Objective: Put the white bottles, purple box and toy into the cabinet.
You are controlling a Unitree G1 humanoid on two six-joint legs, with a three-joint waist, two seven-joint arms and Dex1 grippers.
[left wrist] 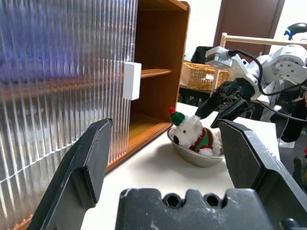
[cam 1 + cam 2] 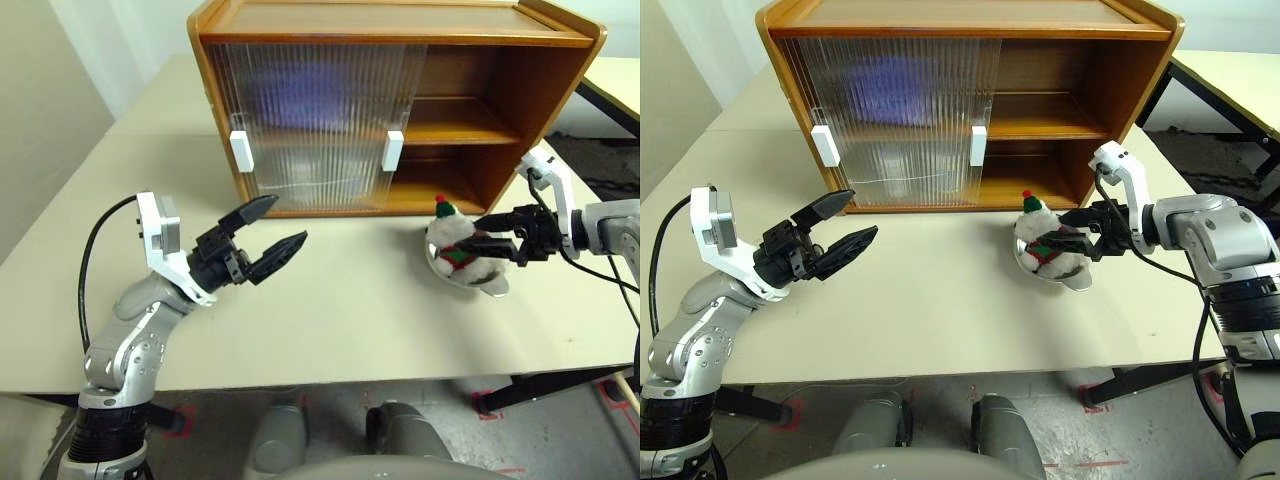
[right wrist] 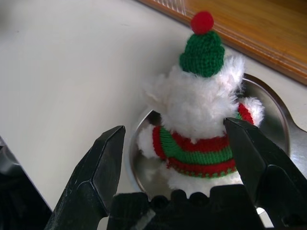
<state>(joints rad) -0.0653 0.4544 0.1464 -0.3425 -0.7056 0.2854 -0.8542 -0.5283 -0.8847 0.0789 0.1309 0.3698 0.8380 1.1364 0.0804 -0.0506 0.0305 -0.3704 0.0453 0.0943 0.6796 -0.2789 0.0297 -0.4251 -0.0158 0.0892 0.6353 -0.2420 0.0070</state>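
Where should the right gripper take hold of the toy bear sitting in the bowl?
Around the striped torso of the bear, coming from behind and above. It sits upright in the metal bowl, and the open right gripper already straddles its soft, narrow body.

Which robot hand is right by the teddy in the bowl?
The right gripper. Its open fingers sit either side of the toy in the silver bowl, while the left gripper hangs open far across the table.

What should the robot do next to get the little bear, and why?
Probably ease the right gripper forward and close it on the toy. Its open fingers already straddle the bear, which sits in the metal bowl beside the cabinet's open side.
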